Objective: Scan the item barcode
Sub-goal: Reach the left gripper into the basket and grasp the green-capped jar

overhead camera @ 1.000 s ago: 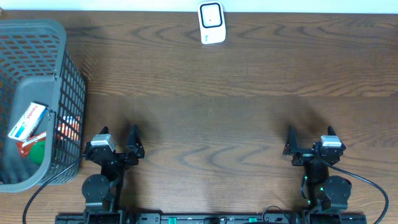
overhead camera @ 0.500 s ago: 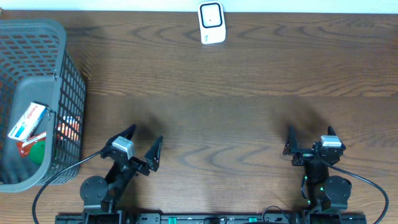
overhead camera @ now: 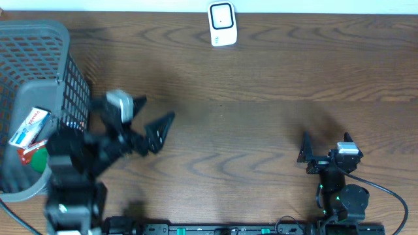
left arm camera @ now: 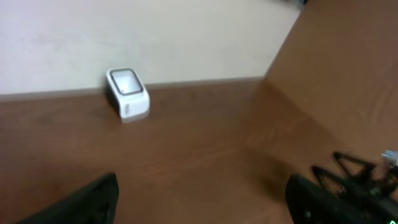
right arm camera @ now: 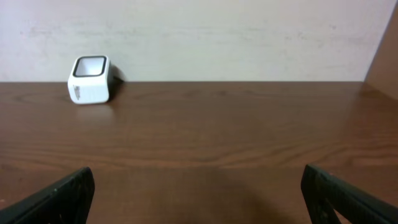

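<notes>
- Table (overhead camera: 261, 98): dark wood.
- Scanner (overhead camera: 222, 24): white, upright at the table's far edge, centre.
- Basket (overhead camera: 72, 78): grey mesh, at the table's left edge.
- Boxed item (overhead camera: 29, 126): white and red, lying inside the basket.
- Left tool (overhead camera: 151, 116): fingers spread, above the table just beside the basket.
- Right tool (overhead camera: 324, 145): fingers spread wide, by the table's near edge, right side.

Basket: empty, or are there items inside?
Not empty. Overhead, a white-and-red box, a red packet and a round green item lie inside the grey basket.
</notes>
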You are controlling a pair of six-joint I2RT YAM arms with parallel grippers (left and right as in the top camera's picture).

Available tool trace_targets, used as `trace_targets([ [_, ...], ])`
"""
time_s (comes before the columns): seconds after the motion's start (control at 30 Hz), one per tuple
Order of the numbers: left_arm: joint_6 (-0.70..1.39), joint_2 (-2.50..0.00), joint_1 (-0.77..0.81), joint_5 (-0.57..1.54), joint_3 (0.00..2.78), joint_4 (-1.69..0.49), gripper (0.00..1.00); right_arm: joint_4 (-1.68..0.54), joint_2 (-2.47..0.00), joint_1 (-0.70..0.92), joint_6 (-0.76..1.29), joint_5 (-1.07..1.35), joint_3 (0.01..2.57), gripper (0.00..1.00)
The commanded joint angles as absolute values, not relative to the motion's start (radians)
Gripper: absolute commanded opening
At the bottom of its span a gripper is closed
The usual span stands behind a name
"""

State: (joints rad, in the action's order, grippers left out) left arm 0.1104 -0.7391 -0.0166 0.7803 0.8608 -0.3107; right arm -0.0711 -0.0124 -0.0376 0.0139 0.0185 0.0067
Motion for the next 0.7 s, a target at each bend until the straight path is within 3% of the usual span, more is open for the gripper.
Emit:
trace_targets([
  [0.0,0.113,-0.879,-0.014,0.800,1.098,-0.463,0.86,-0.075,-0.009,-0.034,0.021,0.016,0.006,0.99],
  [0.37,0.178,-1.003,-0.044,0.774,1.260,-0.445,0.86,-0.075,-0.009,-0.034,0.021,0.016,0.006,0.99],
  [0.53,0.248,-1.034,-0.154,0.588,1.477,-0.551,0.86,-0.075,-0.009,-0.034,0.021,0.016,0.006,0.99],
  [0.67,0.324,-1.084,-0.332,0.349,1.670,-0.786,0.86,-0.075,-0.009,-0.034,0.021,0.016,0.006,0.99],
])
